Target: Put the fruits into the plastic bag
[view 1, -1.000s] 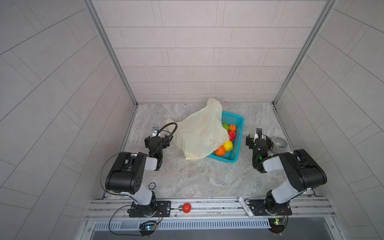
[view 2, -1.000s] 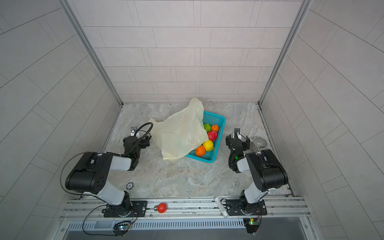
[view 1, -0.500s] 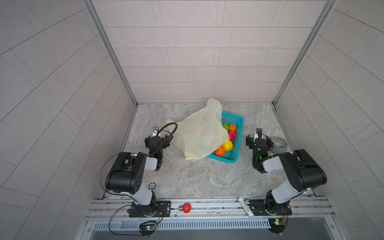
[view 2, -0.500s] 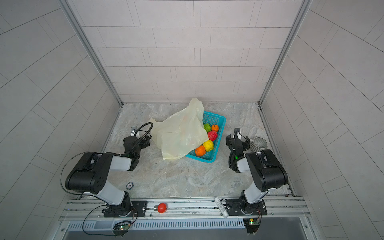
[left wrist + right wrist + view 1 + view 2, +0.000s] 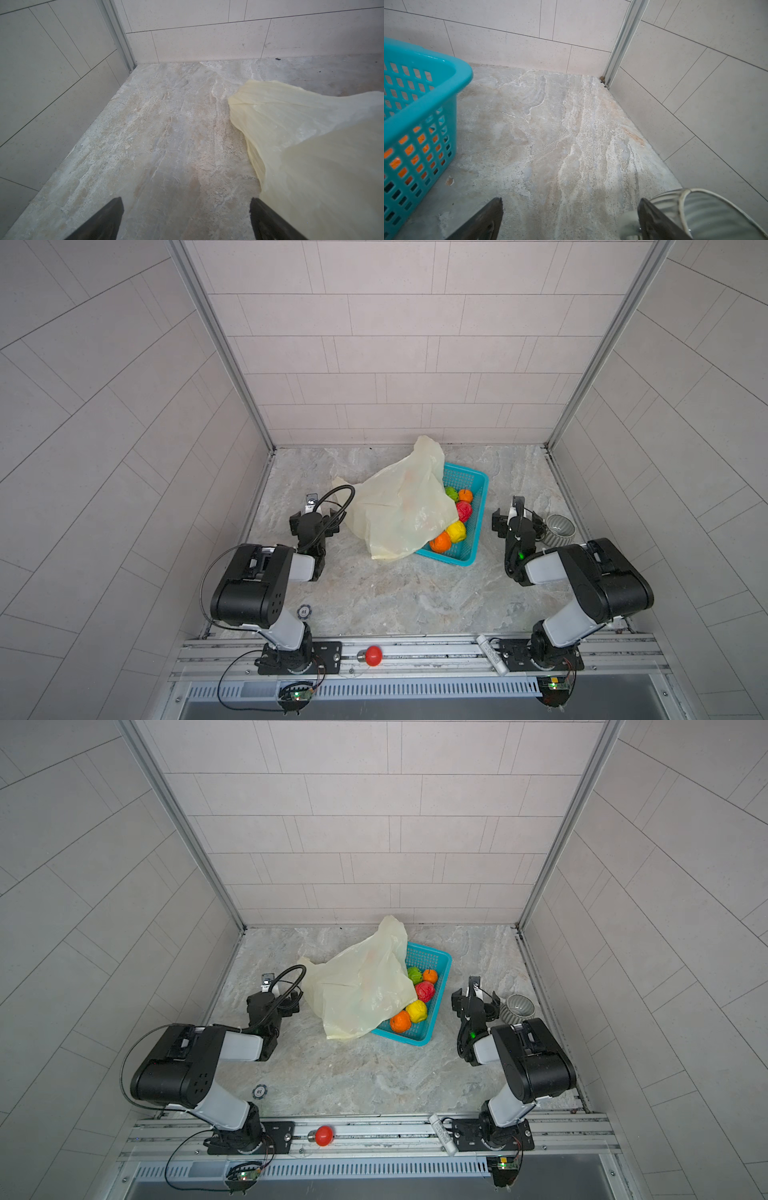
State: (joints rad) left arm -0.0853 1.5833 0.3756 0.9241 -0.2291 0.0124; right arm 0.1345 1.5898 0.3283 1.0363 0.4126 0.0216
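L fingers (image 5: pixel 104 224) wide apart by plastic bag (image 5: pixel 399 510), R fingers (image 5: pixel 483 224) likewise by bowl (image 5: pixel 560 526); both empty, arms low.

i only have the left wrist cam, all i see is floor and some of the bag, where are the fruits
observer: The fruits lie in a teal basket, not in the plastic bag. The bag drapes over the basket's side nearer the left gripper.
operator: how many can you count
observer: Five show in both top views: a green fruit, a small orange fruit, a red fruit, a yellow fruit and a larger orange fruit. The bag may hide more.
operator: what about the other side
observer: The right gripper is beside the basket's far side, jaws open and empty, with a grey ribbed bowl close by it.
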